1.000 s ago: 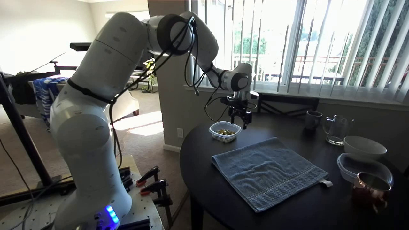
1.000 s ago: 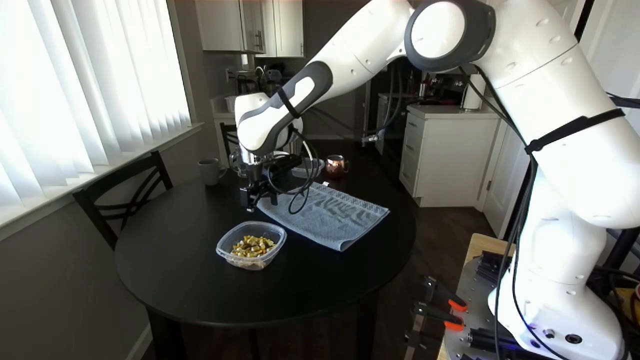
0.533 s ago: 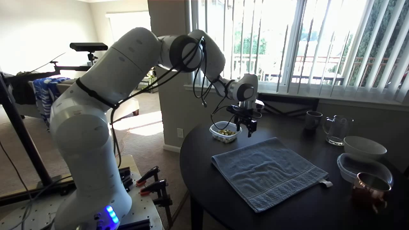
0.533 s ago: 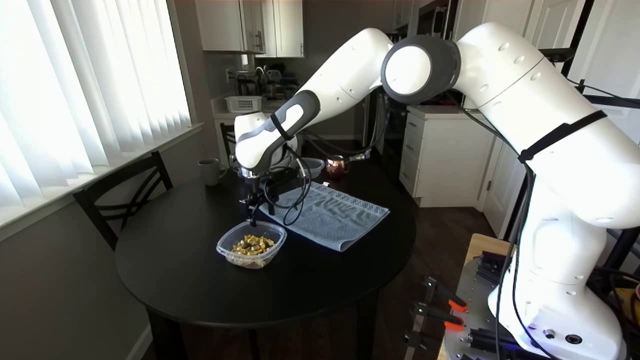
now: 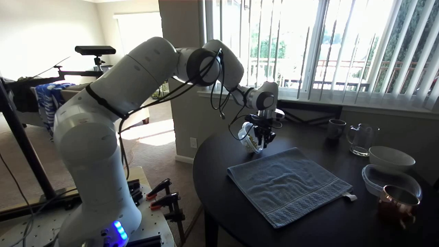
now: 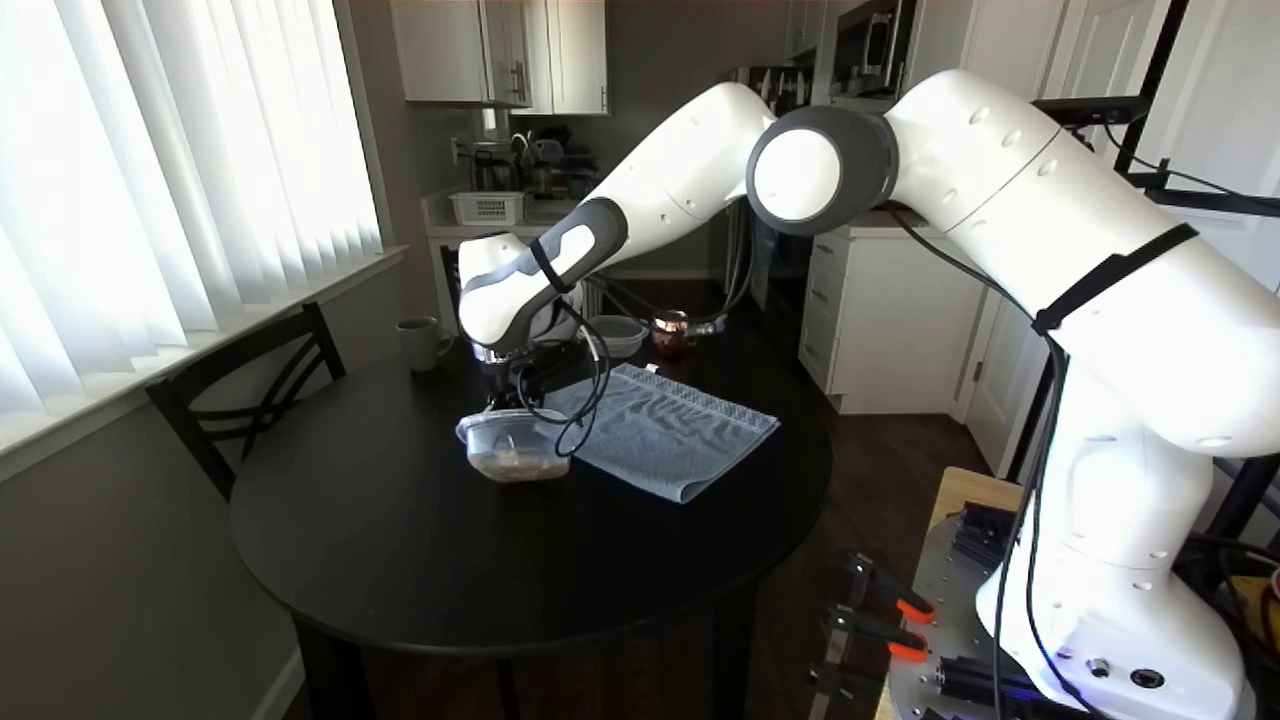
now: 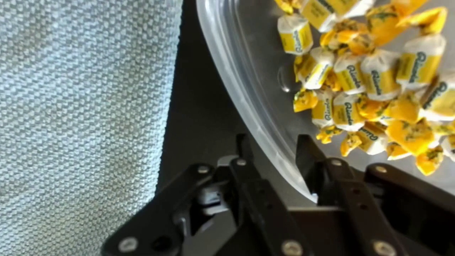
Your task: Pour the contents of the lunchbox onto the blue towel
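The pincer (image 7: 275,145) has its 2 fingers (image 7: 309,153) apart, astride the tilted lunchbox (image 6: 515,442) rim (image 7: 249,112); if it presses lower, candies (image 7: 376,83) might spill onto the table (image 6: 420,560) below it.

White arm (image 6: 985,165), black cables (image 5: 164,98); black end effector (image 7: 274,149) (silver screws (image 7: 128,244))

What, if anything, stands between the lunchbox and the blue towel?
Nothing visible blocks the way: in the wrist view, only a strip of dark table, partly hidden by the tool, separates the lunchbox from the blue towel.
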Robot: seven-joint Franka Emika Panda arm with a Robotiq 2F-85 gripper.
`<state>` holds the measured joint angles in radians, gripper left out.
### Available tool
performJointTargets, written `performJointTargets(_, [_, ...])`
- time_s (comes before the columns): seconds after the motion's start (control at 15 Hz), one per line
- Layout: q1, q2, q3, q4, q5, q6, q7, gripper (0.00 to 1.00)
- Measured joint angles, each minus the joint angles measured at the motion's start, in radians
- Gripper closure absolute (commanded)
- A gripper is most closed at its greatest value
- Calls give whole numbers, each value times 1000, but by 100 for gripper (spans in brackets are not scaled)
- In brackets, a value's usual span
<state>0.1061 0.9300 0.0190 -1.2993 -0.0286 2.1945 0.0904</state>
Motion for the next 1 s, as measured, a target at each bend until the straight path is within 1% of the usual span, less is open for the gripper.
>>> performJointTargets(0.07, [1,7,1,9,0,-4,0,98])
performJointTargets(0.13, [2,14,3,17,0,-7,0,97])
performJointTargets(0.2, [2,20,4,24,0,-10,0,100])
performJointTargets(0.6, [8,38,10,63,0,-41,0,100])
performJointTargets(1.0, [20,39,6,87,-1,-42,0,100])
